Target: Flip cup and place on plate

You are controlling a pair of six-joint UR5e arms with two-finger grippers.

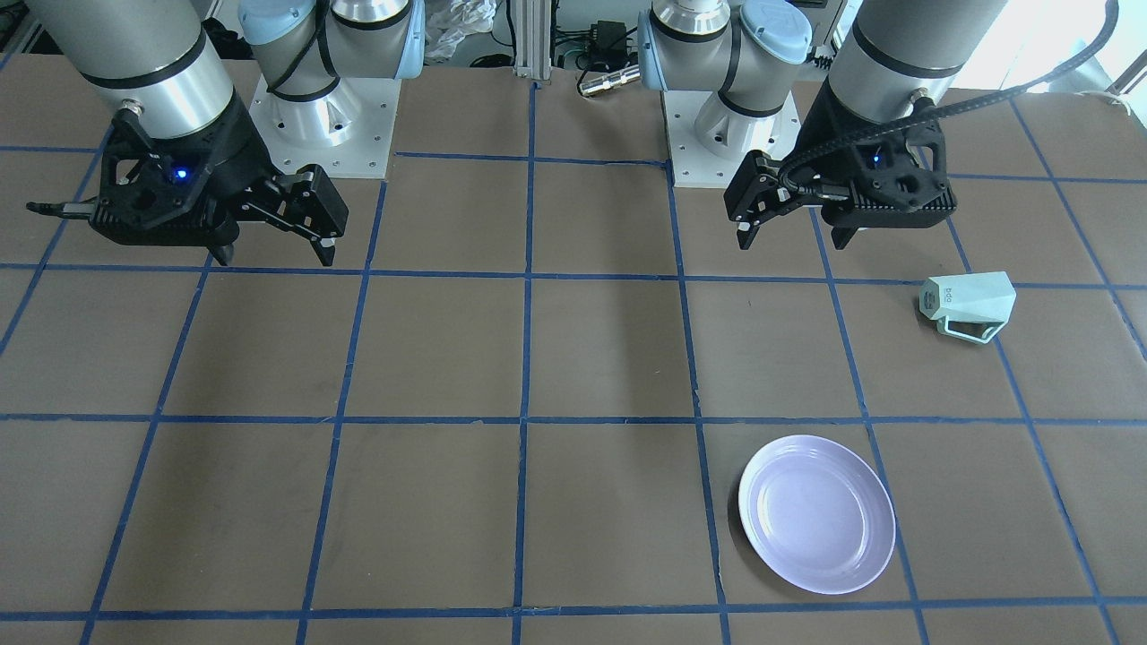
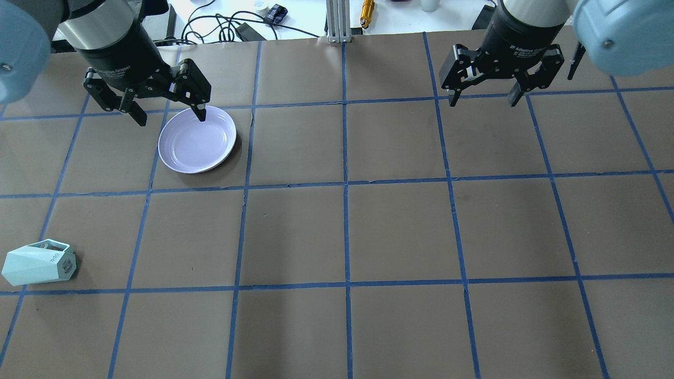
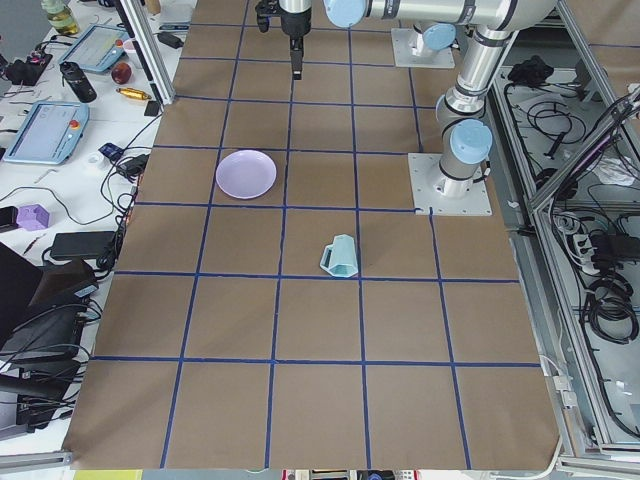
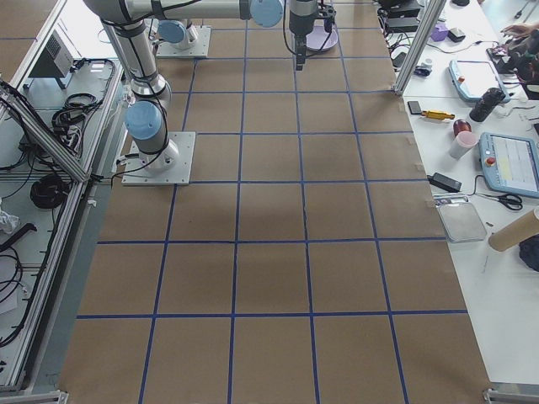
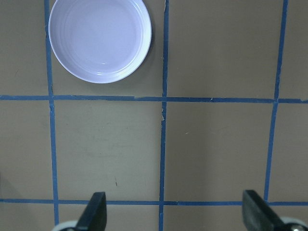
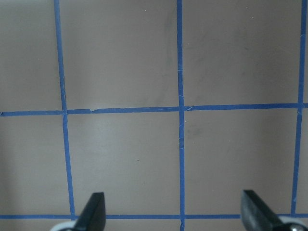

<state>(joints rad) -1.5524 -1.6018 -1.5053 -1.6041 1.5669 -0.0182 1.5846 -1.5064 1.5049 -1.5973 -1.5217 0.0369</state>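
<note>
Jaws on both arms gape; cup (image 1: 970, 303) lies sideways, well apart.

- We count one cup (image 1: 970, 305), lying at 3 o'clock in the front-facing view.
- We count one plate (image 1: 817, 515), at 5 o'clock in that view.
- We count two grippers, the left gripper (image 2: 171, 117) and the right gripper (image 2: 483, 100), with two jaws on each, four jaws in all.
- We count one surface (image 1: 609, 358), carrying both the cup and the plate.
</note>
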